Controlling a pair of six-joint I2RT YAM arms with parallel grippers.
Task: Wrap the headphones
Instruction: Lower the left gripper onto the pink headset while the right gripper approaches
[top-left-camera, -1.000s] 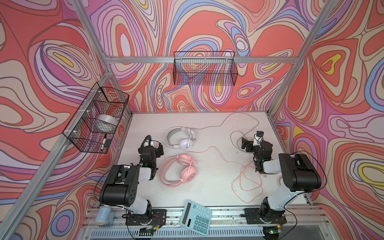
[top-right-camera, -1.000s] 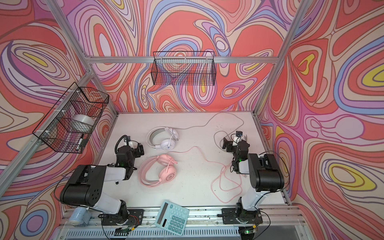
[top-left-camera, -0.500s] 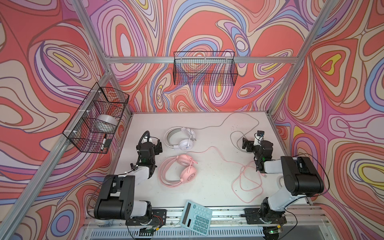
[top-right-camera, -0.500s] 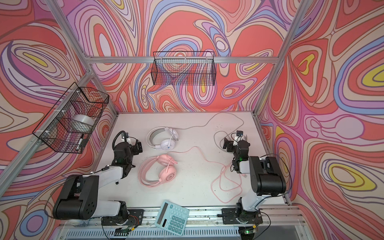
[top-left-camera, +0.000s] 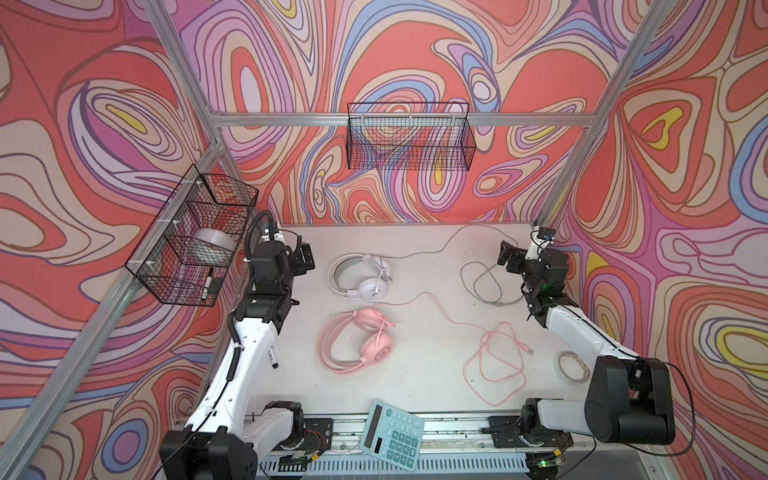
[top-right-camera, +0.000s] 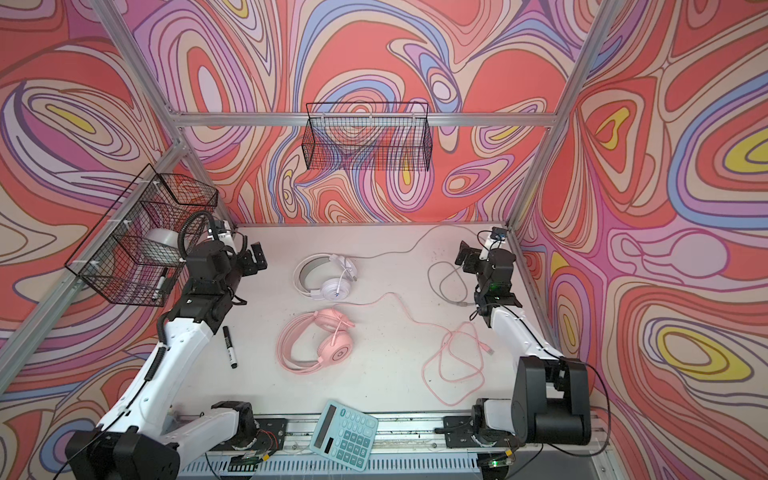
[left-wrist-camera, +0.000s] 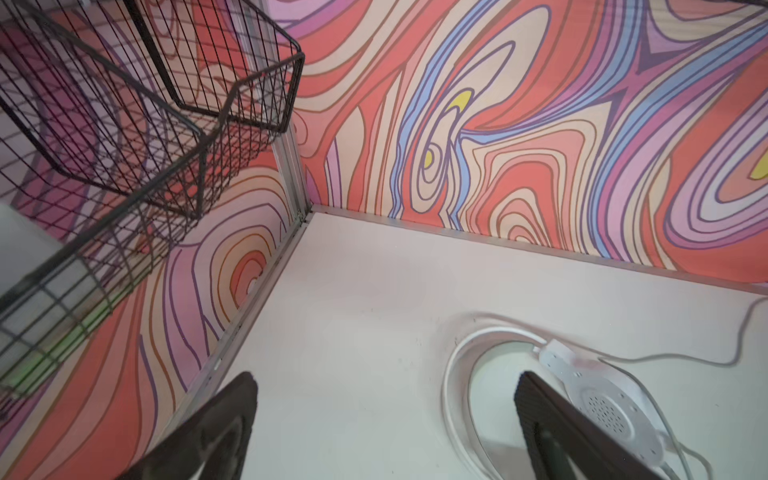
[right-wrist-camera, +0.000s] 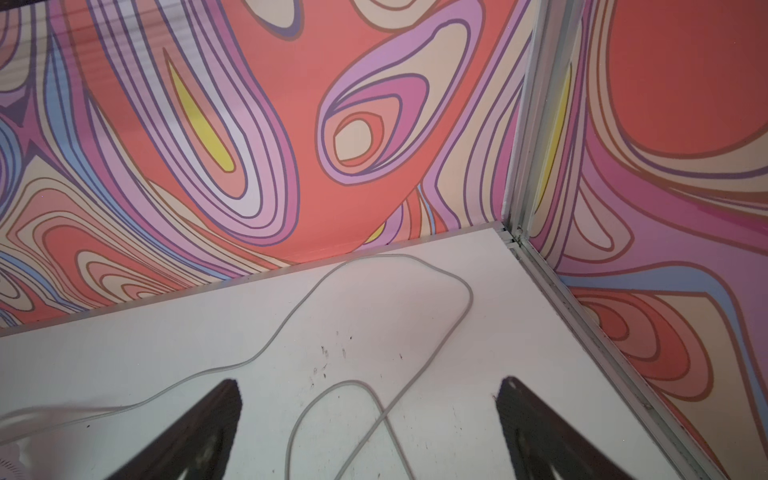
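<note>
- The left gripper (top-left-camera: 305, 258) is hovering with jaws spread fully and gripping nothing. The white over-ear headset with a grey-lined band (top-left-camera: 371, 286) is lying just beside and below it, likely the first pick.
- The right gripper (right-wrist-camera: 370, 380), equally wide and empty, is hanging over that headset's thin grey cable (right-wrist-camera: 390, 254), which is sprawling in loops beneath it.
- The all-pink headset (top-left-camera: 380, 351) is resting nearer the front edge than both grippers with its pink cable (top-left-camera: 420, 293) strewn loose, so 2 wraps are waiting.

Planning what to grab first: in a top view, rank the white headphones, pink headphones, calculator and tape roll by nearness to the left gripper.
From the left gripper:
1. White headphones, right beside it.
2. Pink headphones, mid-table.
3. Calculator, front edge.
4. Tape roll, far right.
</note>
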